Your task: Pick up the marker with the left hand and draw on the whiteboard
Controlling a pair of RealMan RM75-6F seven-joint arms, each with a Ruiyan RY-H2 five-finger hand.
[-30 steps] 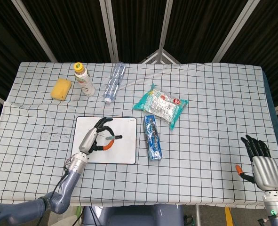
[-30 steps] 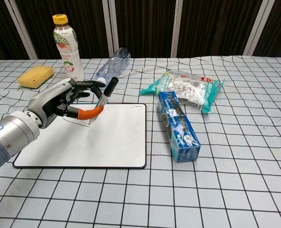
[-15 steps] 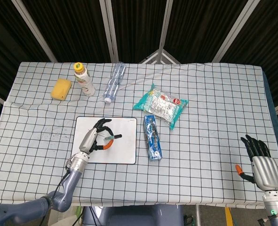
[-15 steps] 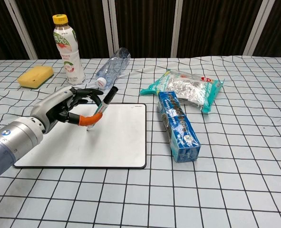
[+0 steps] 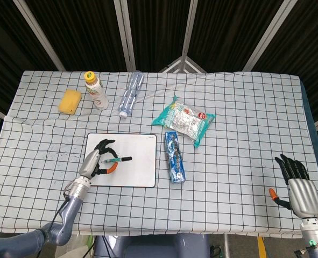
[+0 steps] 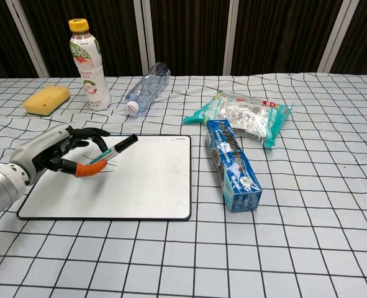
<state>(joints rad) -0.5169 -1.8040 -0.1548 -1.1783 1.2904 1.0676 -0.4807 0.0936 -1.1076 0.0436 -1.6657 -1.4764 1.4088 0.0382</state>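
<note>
My left hand point(image 6: 54, 151) grasps the marker point(image 6: 113, 151) over the left part of the whiteboard point(image 6: 152, 180), its long axis low and tilted, black cap aimed right and away from me. The board's right side lies bare up to its edge, just beside one blue packet point(image 6: 233, 164). My right hand point(image 5: 298, 185) hovers fingers spread, holding nothing, near the table's point(image 5: 245, 129) right edge; two bottles point(image 5: 96, 90), one sponge point(image 5: 70, 101) and one foil bag point(image 5: 184, 120) sit beyond.

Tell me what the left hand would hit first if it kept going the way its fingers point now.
Probably nothing at first: the left hand points across the whiteboard; beyond that, likely the lying bottle, though depth is unclear.
</note>
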